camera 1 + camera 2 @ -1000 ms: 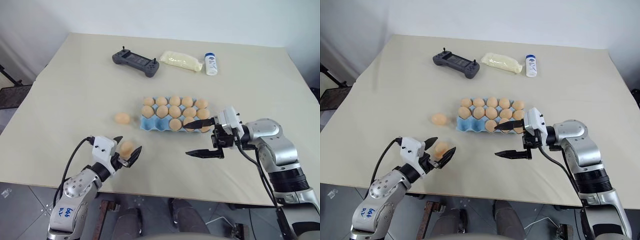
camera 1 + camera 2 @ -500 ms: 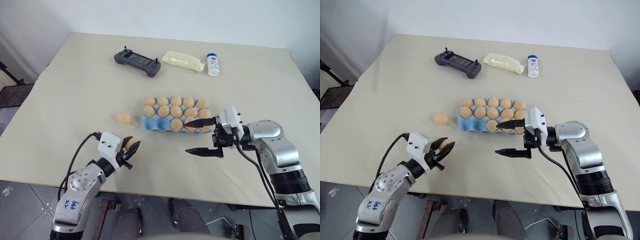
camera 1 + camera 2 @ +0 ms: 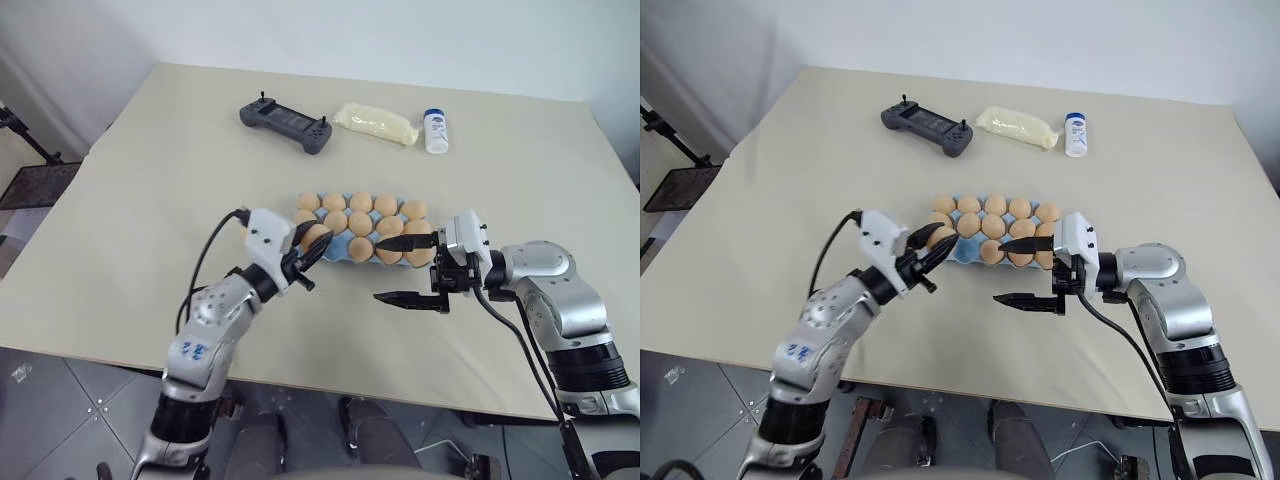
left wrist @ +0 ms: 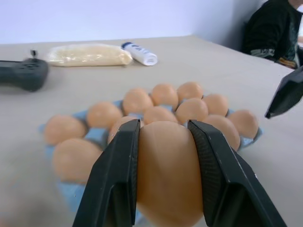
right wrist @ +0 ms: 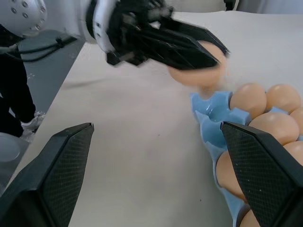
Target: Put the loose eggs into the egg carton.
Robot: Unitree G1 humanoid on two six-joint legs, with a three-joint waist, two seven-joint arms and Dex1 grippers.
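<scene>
My left gripper point(image 3: 316, 247) is shut on a tan loose egg point(image 4: 168, 175), held well above the table at the near left corner of the egg carton point(image 5: 208, 112). In the left wrist view the black fingers point(image 4: 118, 179) press on both sides of the egg. The light-blue carton point(image 3: 345, 253) lies mid-table and holds several eggs point(image 3: 361, 203); blue cups show bare at its near left end. My right gripper point(image 3: 402, 270) hovers open by the carton's near right side, pointing left, with nothing between its fingers point(image 5: 52, 175).
A dark grey gamepad point(image 3: 285, 121), a bag of pale yellow stuff point(image 3: 375, 122) and a small white bottle point(image 3: 436, 131) lie at the far side of the table. A person in dark clothing point(image 4: 274, 23) sits beyond the table's right edge.
My left gripper closed on the egg near the front edge, lifted it and carried it right and forward to the carton's near left corner. The right arm stayed put. The camera view shifted slightly.
</scene>
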